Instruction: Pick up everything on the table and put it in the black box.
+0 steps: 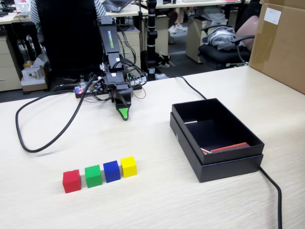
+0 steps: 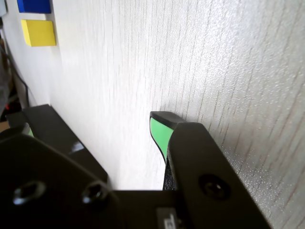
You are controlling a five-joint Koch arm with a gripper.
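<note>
Arm (image 1: 110, 52) folded, jaws down near table (image 1: 143, 191)

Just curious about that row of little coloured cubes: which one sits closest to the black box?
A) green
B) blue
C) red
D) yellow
D: in the fixed view the yellow cube ends the row on the side toward the black box, with the blue cube next to it.
</note>
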